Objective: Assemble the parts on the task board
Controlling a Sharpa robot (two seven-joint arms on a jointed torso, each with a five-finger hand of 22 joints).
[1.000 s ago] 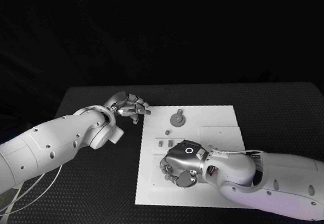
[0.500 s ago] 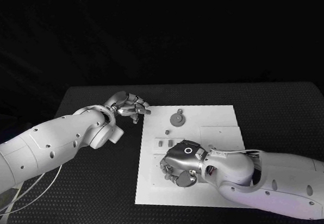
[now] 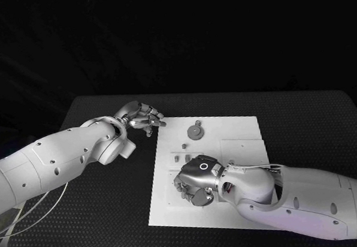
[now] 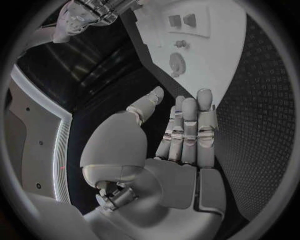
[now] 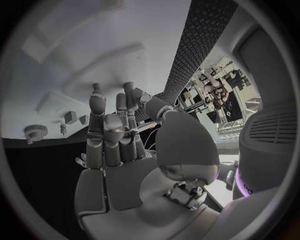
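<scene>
Right hand (image 3: 198,181) over the task board (image 3: 242,146) (white) — left hand (image 3: 142,118) beside it.

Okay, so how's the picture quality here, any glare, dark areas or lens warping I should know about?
Head view: the room beyond the table is black, and the task board glares nearly blank white, so its parts read as small grey shapes. Left wrist view: fisheye bends the board's straight edges, and the left hand looms large. Right wrist view: the board is washed out and soft behind the right hand.
</scene>
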